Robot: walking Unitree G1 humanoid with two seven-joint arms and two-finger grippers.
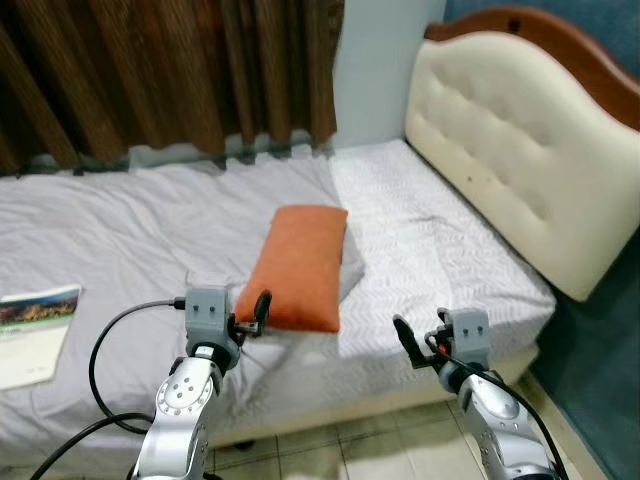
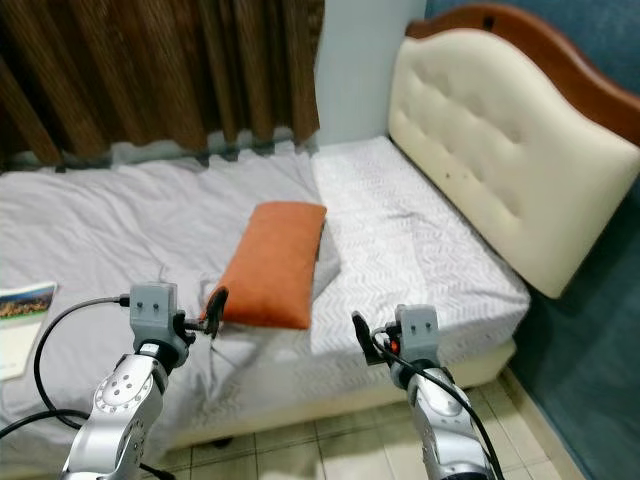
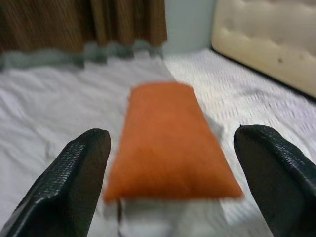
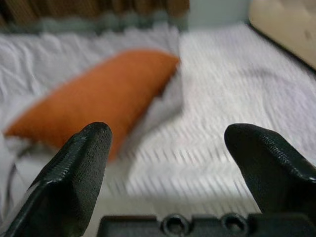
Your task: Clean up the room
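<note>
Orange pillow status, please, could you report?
Both claws open, empty: left claw, right claw. Orange pillow lies untouched on bed. Nothing blocking.

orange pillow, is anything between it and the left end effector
Nothing visible. The left end effector is open at the near end of the pillow, and its wrist view shows only bare sheet between the fingers and the pillow.

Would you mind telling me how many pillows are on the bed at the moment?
1. An orange pillow lies near the middle of the bed, partly over a fold of the grey sheet, ahead of the left gripper. Others could be hidden beyond the frame.
</note>
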